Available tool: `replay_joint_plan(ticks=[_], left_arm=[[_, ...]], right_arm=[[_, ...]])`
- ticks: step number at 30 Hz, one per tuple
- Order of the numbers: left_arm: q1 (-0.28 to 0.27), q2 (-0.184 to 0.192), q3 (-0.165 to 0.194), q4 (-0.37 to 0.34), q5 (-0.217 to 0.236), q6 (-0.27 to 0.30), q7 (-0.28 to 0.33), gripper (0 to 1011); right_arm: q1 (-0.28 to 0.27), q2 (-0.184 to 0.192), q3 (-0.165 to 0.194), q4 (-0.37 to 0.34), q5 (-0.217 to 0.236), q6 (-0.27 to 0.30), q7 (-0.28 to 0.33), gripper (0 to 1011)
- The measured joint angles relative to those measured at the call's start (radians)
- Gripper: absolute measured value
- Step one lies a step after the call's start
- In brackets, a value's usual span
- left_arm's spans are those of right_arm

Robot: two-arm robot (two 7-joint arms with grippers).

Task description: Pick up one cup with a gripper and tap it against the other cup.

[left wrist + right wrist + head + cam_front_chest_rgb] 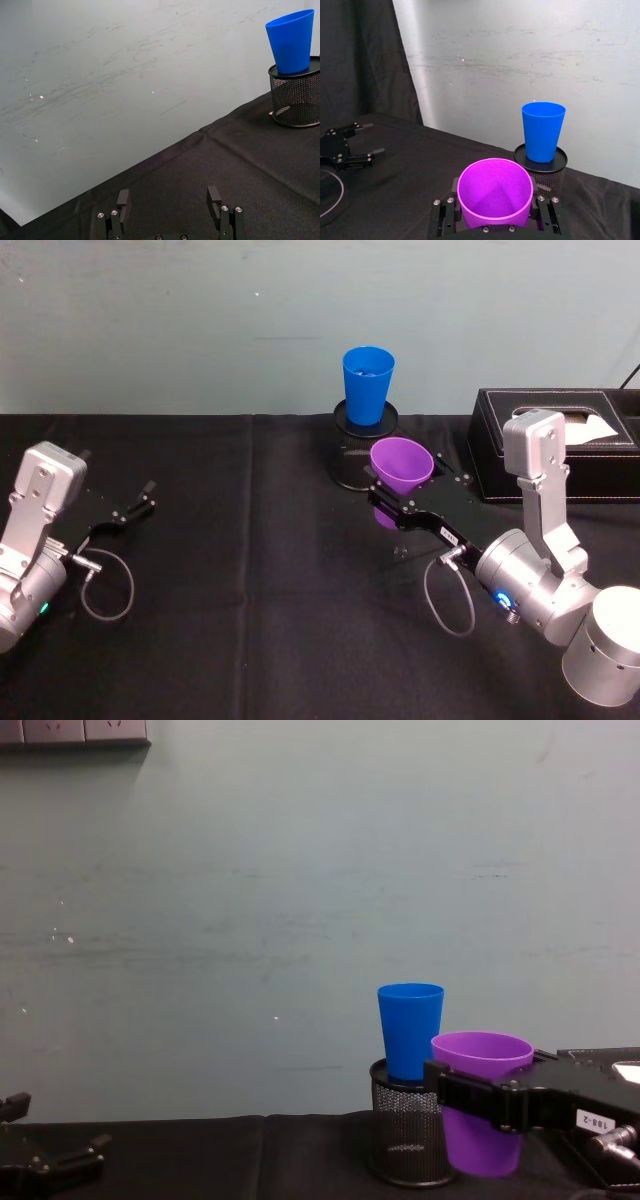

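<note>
Now right hand (400, 502) clamped around purple cup (401, 464), raised off counter (250, 590), just beside blue cup (367, 385) standing on mesh holder (350, 465). Left hand (136, 502) spread apart, idle, far left.

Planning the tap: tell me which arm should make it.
Right. The right gripper is shut on the purple cup, close beside the blue cup atop the mesh pen holder. The left gripper sits open and empty, far off at the table's left.
</note>
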Motion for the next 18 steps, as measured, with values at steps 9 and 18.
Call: replay_joint_plan(ticks=[9,18], left_arm=[[0.000,0.000,0.000,0.000,0.000,0.000,0.000,1000],[0.000,0.000,0.000,0.000,0.000,0.000,0.000,1000]], right_arm=[[0.000,0.000,0.000,0.000,0.000,0.000,0.000,739],[0.000,0.000,0.000,0.000,0.000,0.000,0.000,739]])
